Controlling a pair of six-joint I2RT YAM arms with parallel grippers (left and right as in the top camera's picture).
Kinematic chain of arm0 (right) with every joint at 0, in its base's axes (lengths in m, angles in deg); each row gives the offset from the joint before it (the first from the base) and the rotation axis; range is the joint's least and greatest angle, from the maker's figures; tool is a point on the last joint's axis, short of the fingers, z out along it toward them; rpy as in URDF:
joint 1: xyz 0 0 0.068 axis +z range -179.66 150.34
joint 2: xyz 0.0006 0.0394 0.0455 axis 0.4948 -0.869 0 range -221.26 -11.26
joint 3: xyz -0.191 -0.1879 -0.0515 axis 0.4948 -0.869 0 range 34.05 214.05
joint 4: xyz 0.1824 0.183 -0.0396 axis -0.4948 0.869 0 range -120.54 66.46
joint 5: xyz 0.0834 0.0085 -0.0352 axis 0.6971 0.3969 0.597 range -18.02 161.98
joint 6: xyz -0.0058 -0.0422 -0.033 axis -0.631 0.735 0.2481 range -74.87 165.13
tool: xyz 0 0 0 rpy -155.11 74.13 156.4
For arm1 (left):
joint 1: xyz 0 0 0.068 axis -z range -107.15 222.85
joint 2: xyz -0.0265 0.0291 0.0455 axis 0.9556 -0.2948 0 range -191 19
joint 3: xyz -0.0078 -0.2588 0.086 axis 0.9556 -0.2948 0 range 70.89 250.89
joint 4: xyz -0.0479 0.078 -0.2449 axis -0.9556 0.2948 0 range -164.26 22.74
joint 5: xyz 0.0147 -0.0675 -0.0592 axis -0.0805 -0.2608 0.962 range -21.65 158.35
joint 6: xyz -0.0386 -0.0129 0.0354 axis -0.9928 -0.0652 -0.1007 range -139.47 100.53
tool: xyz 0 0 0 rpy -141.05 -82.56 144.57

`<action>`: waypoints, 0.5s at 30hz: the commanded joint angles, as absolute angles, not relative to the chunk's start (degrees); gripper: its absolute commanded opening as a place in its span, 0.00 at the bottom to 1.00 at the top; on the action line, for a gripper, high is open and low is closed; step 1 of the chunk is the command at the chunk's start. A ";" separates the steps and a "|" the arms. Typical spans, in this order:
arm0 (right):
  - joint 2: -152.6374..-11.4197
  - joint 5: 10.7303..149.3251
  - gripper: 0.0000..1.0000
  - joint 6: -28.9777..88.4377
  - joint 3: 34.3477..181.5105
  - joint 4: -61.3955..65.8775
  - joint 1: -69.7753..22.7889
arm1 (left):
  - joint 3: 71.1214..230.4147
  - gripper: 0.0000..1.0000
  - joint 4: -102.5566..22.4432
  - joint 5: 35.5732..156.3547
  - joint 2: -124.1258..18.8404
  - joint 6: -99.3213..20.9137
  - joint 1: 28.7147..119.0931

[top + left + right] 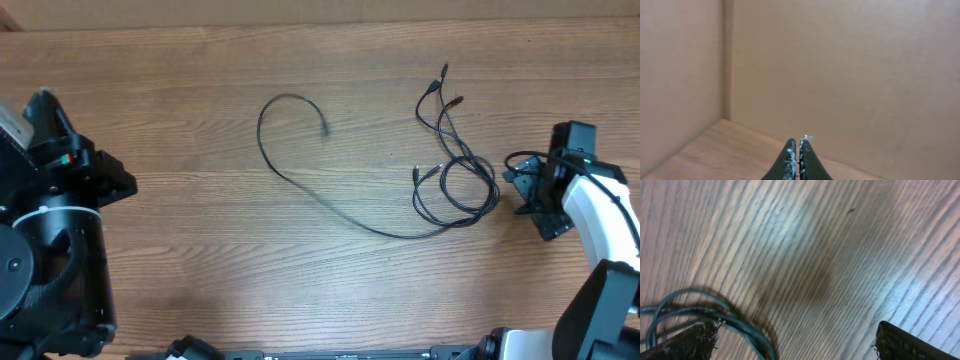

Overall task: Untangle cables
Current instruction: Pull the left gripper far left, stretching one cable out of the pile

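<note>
The cables lie on the right half of the table, mostly as a knot of overlapping loops. Several plug ends fan out towards the far side. One long strand runs left out of the knot along the near side, then curls up into an open hook in the middle of the table. It looks nearly free already, so the real tangle is the cluster on the right.

The right gripper hangs low over the wood just right of that cluster. Its fingers are spread wide and there is nothing between them. In its wrist view a couple of cable loops lie by the left finger, beside it and not inside the gap. I'd guess it stands wide so that it can straddle a loop and pinch it, and that it has to move left first.

The left gripper is clenched tight on nothing. It is back at the far left, well away from every cable, and faces a cardboard wall. It isn't parked: it is on the move while the other arm works.

The risk I see is grabbing two crossed strands at once, which would drag the whole knot rather than loosen it.
</note>
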State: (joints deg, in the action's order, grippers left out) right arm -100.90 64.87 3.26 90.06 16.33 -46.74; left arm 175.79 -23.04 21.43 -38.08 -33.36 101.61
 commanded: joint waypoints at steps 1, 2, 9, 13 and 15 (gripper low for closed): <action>-100.92 71.36 1.00 8.64 89.93 14.71 -47.31 | 176.49 0.13 -21.62 19.29 -38.77 -33.90 101.26; -100.92 75.43 1.00 12.05 89.93 13.81 -47.18 | 176.43 0.19 -20.20 21.78 -38.99 -36.02 101.26; -100.92 83.43 1.00 17.58 89.93 12.20 -46.39 | 175.66 0.74 -6.41 47.07 -45.64 -55.28 101.28; -100.92 83.43 1.00 17.58 89.93 11.69 -46.39 | 174.11 0.80 0.94 57.61 -54.25 -66.06 101.37; -100.92 83.43 1.00 17.60 89.93 11.56 -46.39 | 174.11 0.79 3.78 60.18 -59.08 -68.83 101.39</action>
State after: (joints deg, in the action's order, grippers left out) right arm -100.90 82.31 16.48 90.04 11.96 -46.50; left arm 175.47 1.77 49.71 -52.98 -58.73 101.61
